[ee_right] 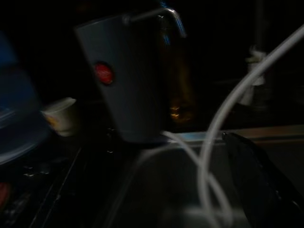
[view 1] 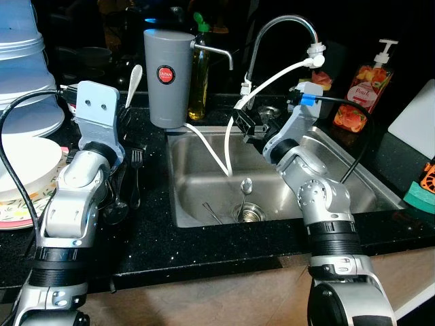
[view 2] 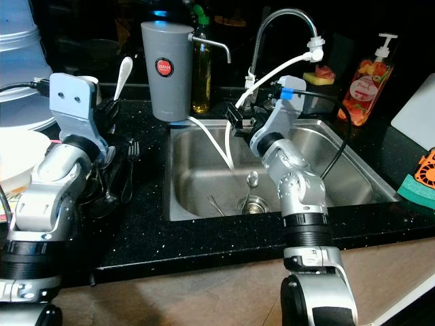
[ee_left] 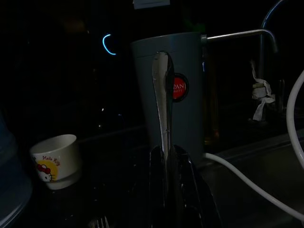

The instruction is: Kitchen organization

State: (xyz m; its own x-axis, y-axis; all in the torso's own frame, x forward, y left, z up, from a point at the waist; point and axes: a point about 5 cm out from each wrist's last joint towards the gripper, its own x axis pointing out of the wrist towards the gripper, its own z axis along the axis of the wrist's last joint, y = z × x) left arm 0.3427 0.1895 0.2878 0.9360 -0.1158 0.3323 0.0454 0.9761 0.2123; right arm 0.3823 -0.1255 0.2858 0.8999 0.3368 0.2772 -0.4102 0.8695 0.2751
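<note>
My left gripper (ee_left: 166, 153) is shut on a metal spoon (ee_left: 162, 95), which stands upright over the black counter left of the sink, in front of the grey jug (view 1: 167, 78). The spoon's handle (view 1: 134, 78) rises above my left wrist. My right gripper (view 1: 247, 125) hovers over the back of the steel sink (view 1: 197, 159), next to the white hose (view 1: 219, 155). It is open, and one black finger (ee_right: 263, 187) shows in the right wrist view. Another spoon (view 1: 246, 185) and a thin utensil (view 1: 212, 212) lie in the basin near the drain (view 1: 250, 212).
A fork (view 1: 136, 173) lies on the counter by my left arm. Stacked plates (view 1: 20, 173) stand at the far left, with a Hello Kitty cup (ee_left: 54, 159) behind. An oil bottle (view 1: 198, 81), tap (view 1: 279, 27), soap dispenser (view 1: 370, 81) and sponge (view 1: 421, 190) ring the sink.
</note>
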